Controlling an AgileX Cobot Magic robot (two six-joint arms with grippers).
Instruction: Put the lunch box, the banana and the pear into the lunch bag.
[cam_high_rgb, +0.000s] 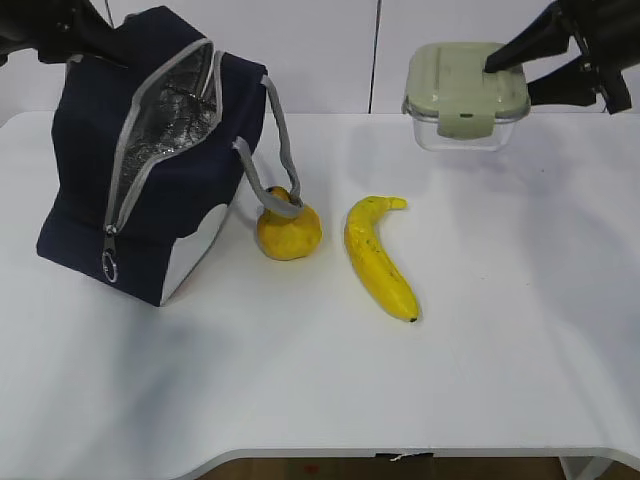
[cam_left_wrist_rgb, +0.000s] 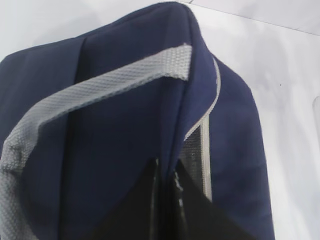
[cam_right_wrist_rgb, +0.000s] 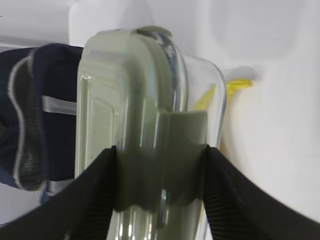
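Exterior view shows the lunch bag (cam_high_rgb: 150, 160) standing at the table's left, zipper parted, its top fabric pinched in the left gripper's (cam_left_wrist_rgb: 165, 192) clenched fingers, presumably to keep the mouth steady. At the far right the right gripper (cam_right_wrist_rgb: 160, 165) grasps the lunch box (cam_high_rgb: 465, 95) across lid and base, lifted clear for carrying over. The banana (cam_high_rgb: 378, 255) and the pear (cam_high_rgb: 289, 230) wait on the table beside the bag, the pear under a handle loop.

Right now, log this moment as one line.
right gripper: holds lunch box aloft | left gripper: pinches lunch bag, unzipped | pear, banana: on table
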